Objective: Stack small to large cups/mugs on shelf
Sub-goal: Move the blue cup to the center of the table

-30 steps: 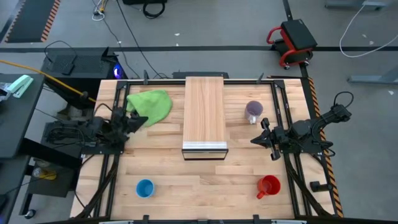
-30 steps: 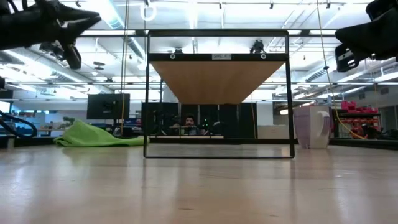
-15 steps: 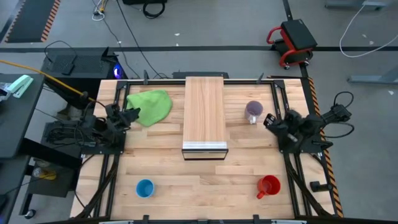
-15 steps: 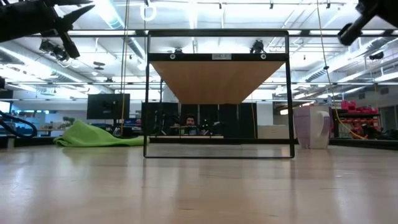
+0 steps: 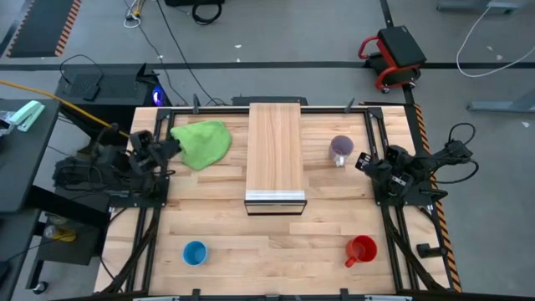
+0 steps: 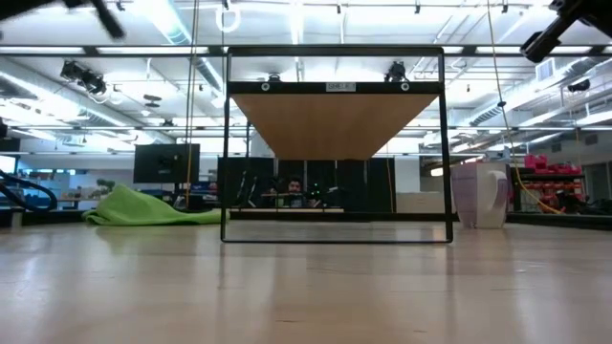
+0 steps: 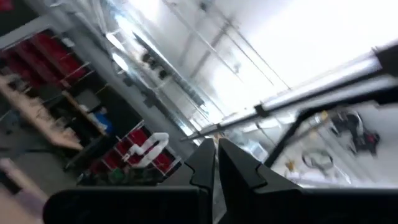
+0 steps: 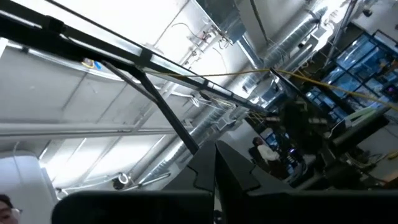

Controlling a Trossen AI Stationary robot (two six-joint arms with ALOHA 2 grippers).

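Blue and handleless, the small cup [image 5: 195, 252] stands upright on the wooden tabletop [image 5: 267, 251] near its front edge, well forward of the left gripper [image 5: 173, 147] and a little toward the table's middle from it. Level with it on the other side, the red mug [image 5: 361, 249] sits well forward of the right gripper [image 5: 363, 161], its handle turned diagonally toward the front edge and the table's middle.

The left gripper is raised at the table's left side, tips beside the edge of the green cloth [image 5: 201, 142]; its wrist view shows its fingers [image 7: 202, 163] pressed together with nothing between them, aimed up at the ceiling. The right gripper is raised at the right side, and its fingers [image 8: 205, 163] likewise meet, holding nothing.

Just beside the right gripper's tips, toward the table's centre, stands the translucent purple-grey mug [image 5: 340, 150], upright, pale and cloudy in the low view [image 6: 480, 195].

Between the two grippers runs the shelf [image 5: 275, 155], a long, narrow platform of light wood planks stretching from the far edge toward the middle, with a silvery metal strip on its near end. Its top is bare; all three vessels stand apart on the tabletop. From the low view its underside shows raised on a thin dark frame.
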